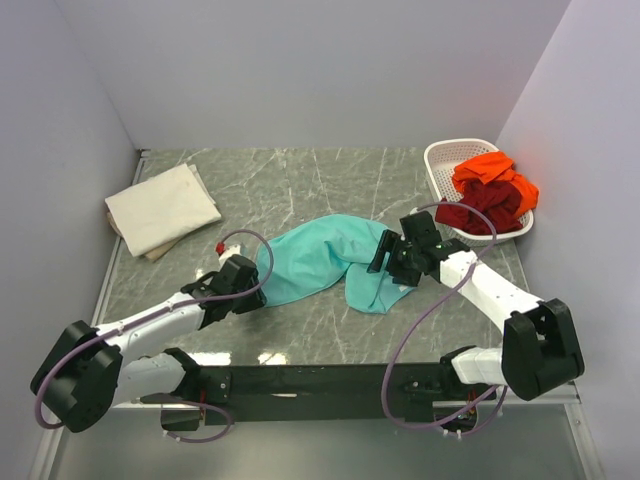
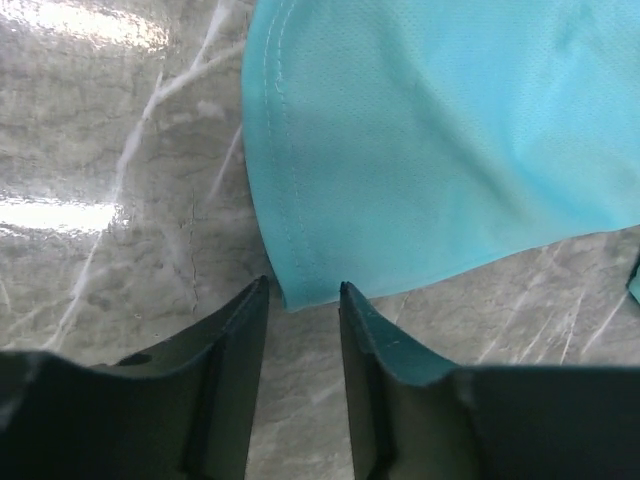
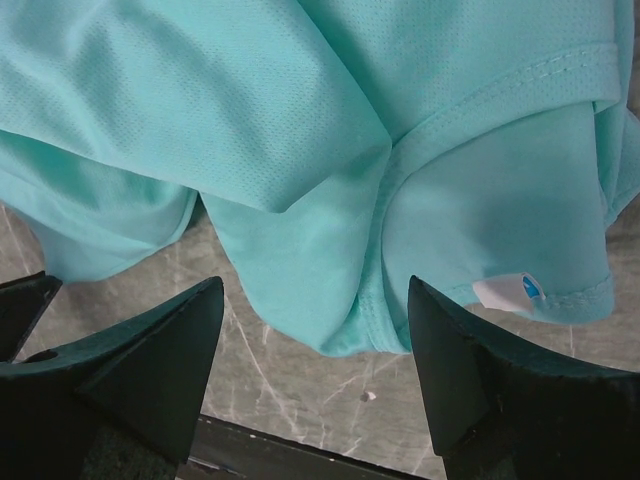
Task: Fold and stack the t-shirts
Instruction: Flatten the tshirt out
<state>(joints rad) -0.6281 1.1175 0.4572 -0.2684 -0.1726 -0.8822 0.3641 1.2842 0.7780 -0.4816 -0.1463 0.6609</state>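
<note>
The grey marble worktop (image 1: 300, 180) carried the teal t-shirt (image 1: 320, 255) bunched across its middle, so the step in hand looked to be spreading it flat before any fold. To do that well, each arm would want a sure hold on a single layer at opposite ends. The two should then draw apart low over the surface, so the cloth slid open rather than rose in a lump. A cream t-shirt (image 1: 160, 208) lay folded at the far left, likely the base of the stack. The white basket (image 1: 440, 160) at the far right held an orange t-shirt (image 1: 495, 172) and a dark red t-shirt (image 1: 480, 215).

The right gripper (image 3: 315, 290) had its jaws spread wide and gripped nothing, with crumpled teal folds lying just beyond and between the tips. The left gripper (image 2: 304, 290) had its jaws parted only narrowly. The stitched hem corner (image 2: 295, 300) sat right at their tips, apparently unpinched. A small white label (image 3: 505, 290) lay just beside one right-hand jaw.
</note>
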